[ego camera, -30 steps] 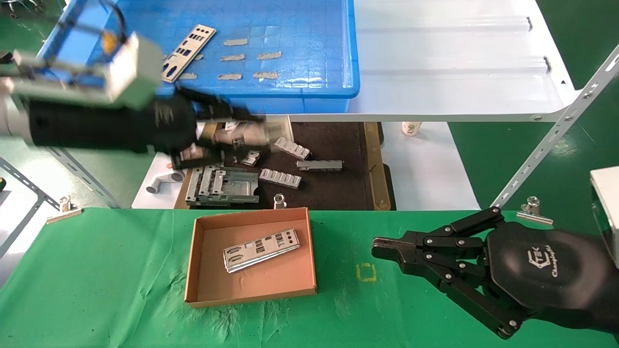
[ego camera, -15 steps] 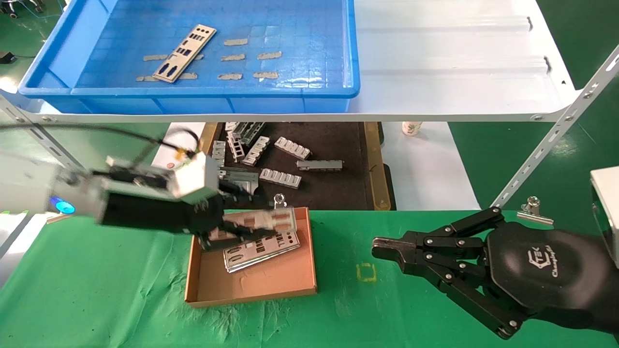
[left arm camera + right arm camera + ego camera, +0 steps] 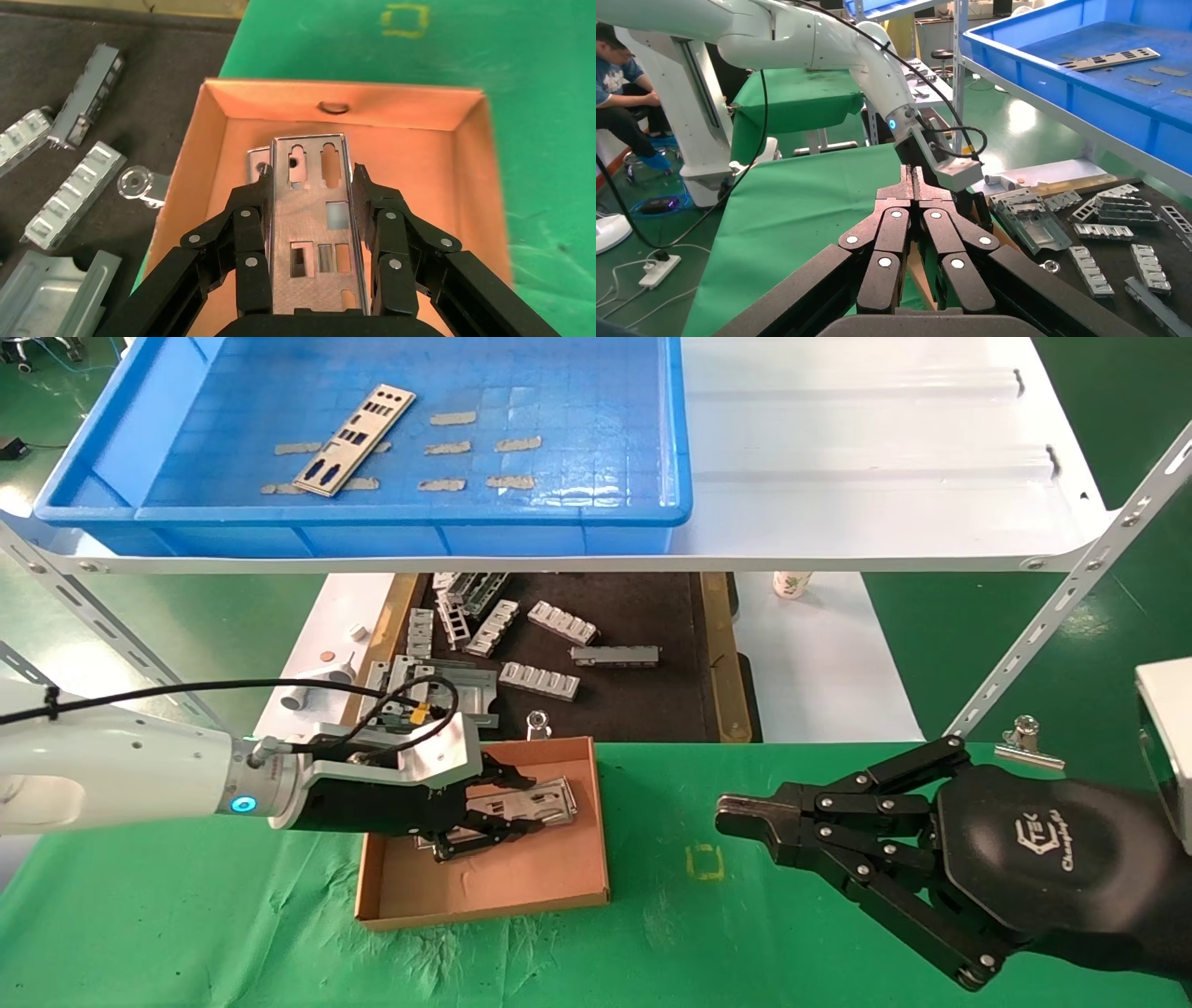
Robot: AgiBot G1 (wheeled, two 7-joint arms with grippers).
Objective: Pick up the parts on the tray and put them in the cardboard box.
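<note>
My left gripper (image 3: 507, 812) is low inside the cardboard box (image 3: 521, 873), shut on a silver slotted part (image 3: 535, 800) by its long edges. In the left wrist view the part (image 3: 303, 214) lies between the black fingers (image 3: 251, 232) of the left gripper (image 3: 311, 175), just over the box floor (image 3: 422, 161). The corner of another part (image 3: 256, 159) shows beneath it. One more part (image 3: 355, 439) lies in the blue tray (image 3: 577, 393) on the shelf. My right gripper (image 3: 731, 822) is parked shut above the green cloth, right of the box.
Below the white shelf (image 3: 885, 477), a black-floored tray (image 3: 643, 710) holds several grey ribbed blocks (image 3: 540, 680). A metal clip (image 3: 538, 724) sits at the box's far wall. A yellow square mark (image 3: 705, 862) is on the cloth. The shelf's slanted brace (image 3: 1071, 598) runs at right.
My left gripper has come down from in front of the shelf into the cardboard box, carrying the part. The right arm has not moved.
</note>
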